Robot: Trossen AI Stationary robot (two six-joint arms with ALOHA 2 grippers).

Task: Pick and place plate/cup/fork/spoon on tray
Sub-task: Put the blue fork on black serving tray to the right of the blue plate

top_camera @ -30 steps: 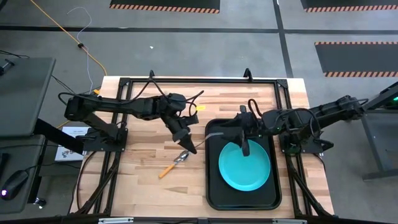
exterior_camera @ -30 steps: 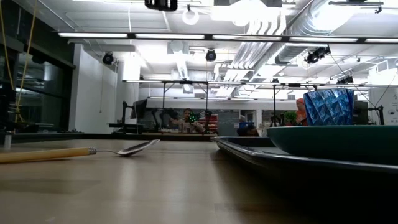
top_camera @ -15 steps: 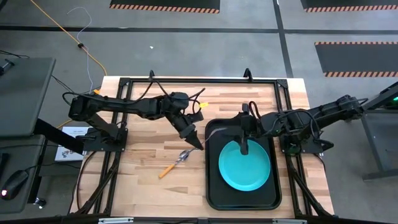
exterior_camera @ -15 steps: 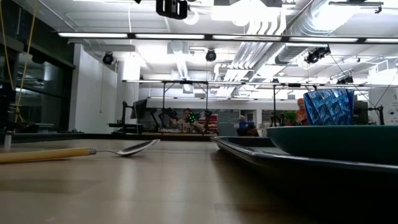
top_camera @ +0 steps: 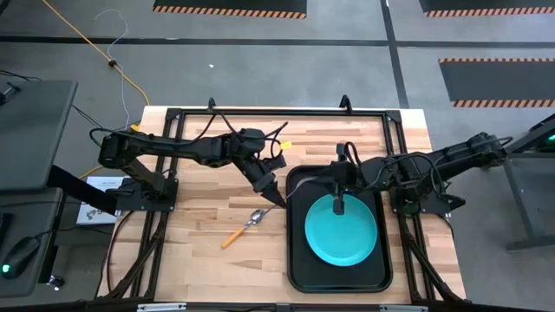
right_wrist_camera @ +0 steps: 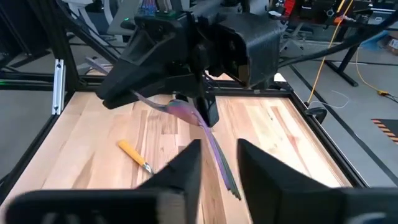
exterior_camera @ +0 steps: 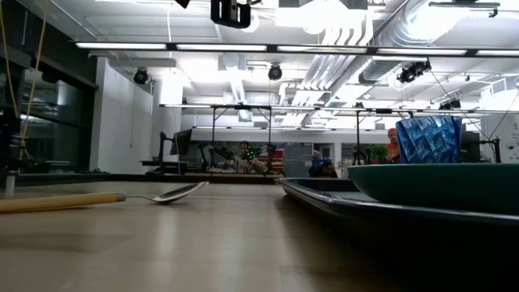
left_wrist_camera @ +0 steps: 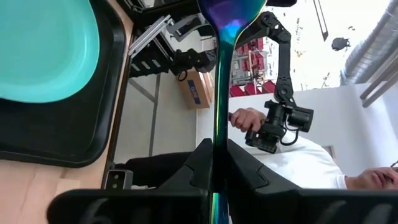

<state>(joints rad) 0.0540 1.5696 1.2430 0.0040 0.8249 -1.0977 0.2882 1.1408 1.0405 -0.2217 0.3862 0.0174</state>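
Note:
The fork [left_wrist_camera: 219, 93], iridescent blue-purple, sticks forward out of my shut left gripper [top_camera: 272, 196], which hovers just left of the black tray [top_camera: 297, 260]. The turquoise plate [top_camera: 341, 232] lies in the tray. The blue cup [exterior_camera: 428, 139] stands beyond the plate in the low view. My right gripper [top_camera: 339, 206] hangs over the plate's far rim, open by a narrow gap, with the fork's end between its fingers. The orange-handled spoon [top_camera: 243, 227] lies flat on the wood, left of the tray. My left gripper pinches the fork's shaft [left_wrist_camera: 217, 134] between its two fingers. The fingers lie along the fork and point a little below level toward the tray. The tined end [right_wrist_camera: 229, 180] juts out ahead of them. The fork is lifted clear of the table.
A black frame rail [top_camera: 277, 113] runs around the wooden table. A person [left_wrist_camera: 298, 162] stands beyond the table's edge, seen in the left wrist view. Bare wood [top_camera: 199, 251] lies left of the spoon.
My left gripper has carried the fork a little toward the tray, staying shut on it. My right gripper has rolled at the wrist over the plate, and its fingers have drawn closer together.

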